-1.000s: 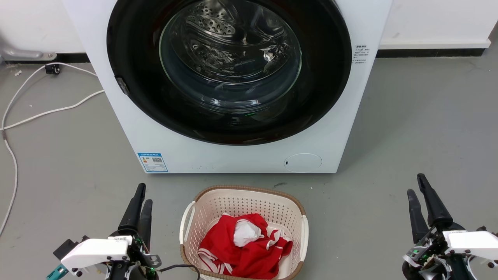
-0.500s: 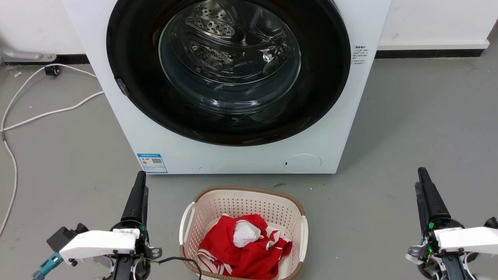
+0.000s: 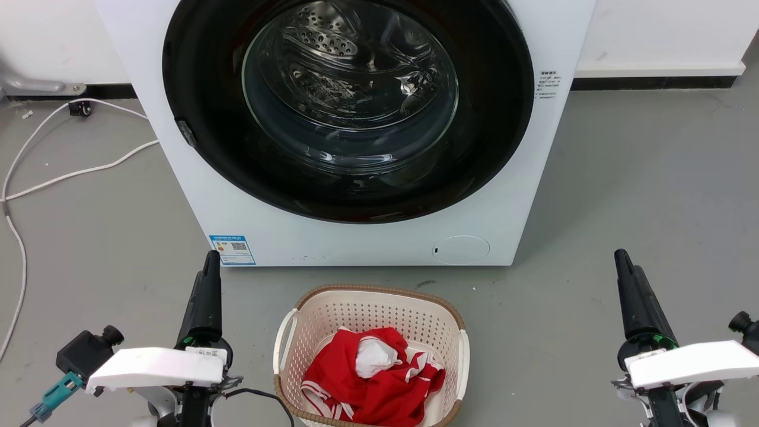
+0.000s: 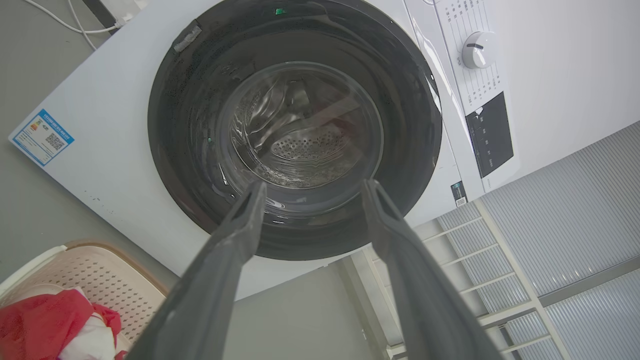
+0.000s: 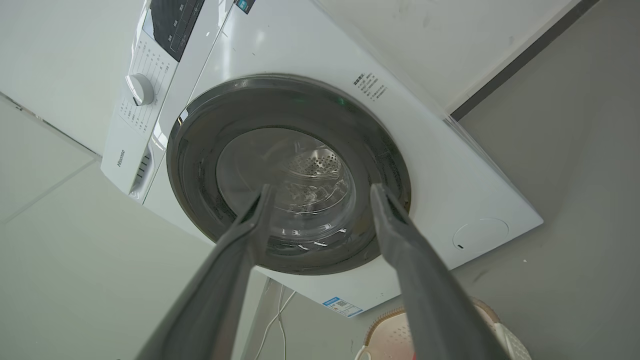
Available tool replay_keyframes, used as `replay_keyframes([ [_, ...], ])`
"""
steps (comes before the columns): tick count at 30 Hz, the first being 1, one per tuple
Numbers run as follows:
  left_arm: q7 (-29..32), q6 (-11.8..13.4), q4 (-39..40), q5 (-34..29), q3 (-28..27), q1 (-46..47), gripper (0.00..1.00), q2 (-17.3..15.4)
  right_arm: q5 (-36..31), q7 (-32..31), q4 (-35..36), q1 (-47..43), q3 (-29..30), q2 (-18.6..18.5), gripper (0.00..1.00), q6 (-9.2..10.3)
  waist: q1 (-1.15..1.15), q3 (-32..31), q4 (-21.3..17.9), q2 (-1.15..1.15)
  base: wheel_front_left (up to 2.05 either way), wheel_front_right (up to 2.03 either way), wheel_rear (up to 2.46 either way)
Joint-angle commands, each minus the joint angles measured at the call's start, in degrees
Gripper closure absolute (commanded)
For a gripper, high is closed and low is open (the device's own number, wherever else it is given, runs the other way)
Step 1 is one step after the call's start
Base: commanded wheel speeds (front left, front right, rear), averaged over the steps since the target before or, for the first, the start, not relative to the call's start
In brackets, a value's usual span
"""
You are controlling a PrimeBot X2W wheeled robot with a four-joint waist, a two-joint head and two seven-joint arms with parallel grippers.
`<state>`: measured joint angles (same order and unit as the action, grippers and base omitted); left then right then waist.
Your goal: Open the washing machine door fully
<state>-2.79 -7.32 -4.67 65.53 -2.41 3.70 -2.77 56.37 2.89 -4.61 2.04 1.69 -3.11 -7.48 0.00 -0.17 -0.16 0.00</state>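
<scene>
Left hand (image 3: 211, 261) and right hand (image 3: 621, 258) gape empty; we risk fingers slipping off the flush, glossy washing machine door (image 3: 348, 110).

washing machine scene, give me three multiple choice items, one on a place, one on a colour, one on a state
1. Where does the laundry basket stand?
A. on the floor in front of the washing machine
B. on top of it
C. behind it

2. What colour is most of the cloth in the basket?
A. blue
B. red
C. green

3. How is the washing machine door?
A. swung wide open
B. taken off
C. shut against the front

Answers:
1 A, the head view shows it on the grey floor just before the white front.
2 B, red fabric with some white.
3 C, the black disc lies flush on the front.
</scene>
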Motion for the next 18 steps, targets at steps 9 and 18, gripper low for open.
replay_keyframes([
  [9,-2.0,0.1,2.5,-12.8,1.0,-0.4,0.00,-0.2,-12.7,2.0,2.5,-0.6,-0.9,0.0,0.00,-0.02,0.00,-0.1,0.1,0.00,0.00,0.00,0.00],
  [18,-3.6,1.2,3.0,-22.4,2.9,-1.0,0.00,-0.2,-21.1,3.1,2.7,-1.3,-1.1,0.1,0.00,-0.01,0.00,-0.2,0.0,0.00,0.00,0.00,0.00],
])
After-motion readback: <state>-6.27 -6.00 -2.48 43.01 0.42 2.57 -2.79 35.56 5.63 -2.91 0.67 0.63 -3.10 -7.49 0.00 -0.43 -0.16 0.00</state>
